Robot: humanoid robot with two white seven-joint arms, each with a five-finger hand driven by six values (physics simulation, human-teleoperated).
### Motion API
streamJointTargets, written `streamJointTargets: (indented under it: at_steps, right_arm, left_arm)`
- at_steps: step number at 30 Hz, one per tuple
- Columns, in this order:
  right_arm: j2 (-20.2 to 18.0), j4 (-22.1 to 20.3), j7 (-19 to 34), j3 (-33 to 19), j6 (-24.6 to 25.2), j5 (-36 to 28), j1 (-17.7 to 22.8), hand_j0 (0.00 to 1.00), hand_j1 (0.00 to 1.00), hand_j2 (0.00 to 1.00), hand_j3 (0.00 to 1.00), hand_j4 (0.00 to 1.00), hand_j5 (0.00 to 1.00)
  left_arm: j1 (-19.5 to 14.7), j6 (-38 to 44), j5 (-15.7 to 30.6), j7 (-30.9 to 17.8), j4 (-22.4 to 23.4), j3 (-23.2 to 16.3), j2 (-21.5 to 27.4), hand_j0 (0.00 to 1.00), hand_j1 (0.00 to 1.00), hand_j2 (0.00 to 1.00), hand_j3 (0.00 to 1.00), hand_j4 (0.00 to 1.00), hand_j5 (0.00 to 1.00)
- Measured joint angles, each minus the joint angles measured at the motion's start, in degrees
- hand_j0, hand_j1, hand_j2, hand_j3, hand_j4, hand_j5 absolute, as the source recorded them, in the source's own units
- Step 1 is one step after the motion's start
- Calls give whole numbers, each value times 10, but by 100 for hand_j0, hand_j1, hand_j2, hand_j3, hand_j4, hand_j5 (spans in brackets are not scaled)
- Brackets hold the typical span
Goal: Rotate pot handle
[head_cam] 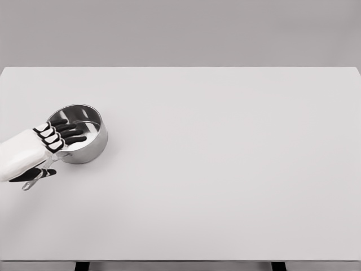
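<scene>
Pretty clearly a bare sim test scene, not a real kitchen or workshop. All you get is 1 big white bench filling most of the head view, with flat, even shading and no marks or grain on it, and a plain grey backdrop behind it, no texture at all. 2 dark leg stubs poke out under the near edge. The only kitchen-ish thing is a shiny steel pot sitting at the bench's left side, with 1 white and black robot hand reaching over it. So basically a stripped-down rendered lab setup for manipulation trials.
</scene>
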Motion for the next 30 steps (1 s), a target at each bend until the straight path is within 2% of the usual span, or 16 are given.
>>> streamJointTargets:
  at_steps: [17, 30]
  right_arm:
    - [0, 0, 0, 0, 0, 0, 0, 100, 100, 100, 100, 100, 100]
    - [0, 0, 0, 0, 0, 0, 0, 100, 100, 100, 100, 100, 100]
  left_arm:
    - [4, 0, -41, 3, 10, 9, -19, 100, 100, 100, 100, 100, 100]
    - [4, 0, -52, 3, 19, 25, -18, 100, 100, 100, 100, 100, 100]
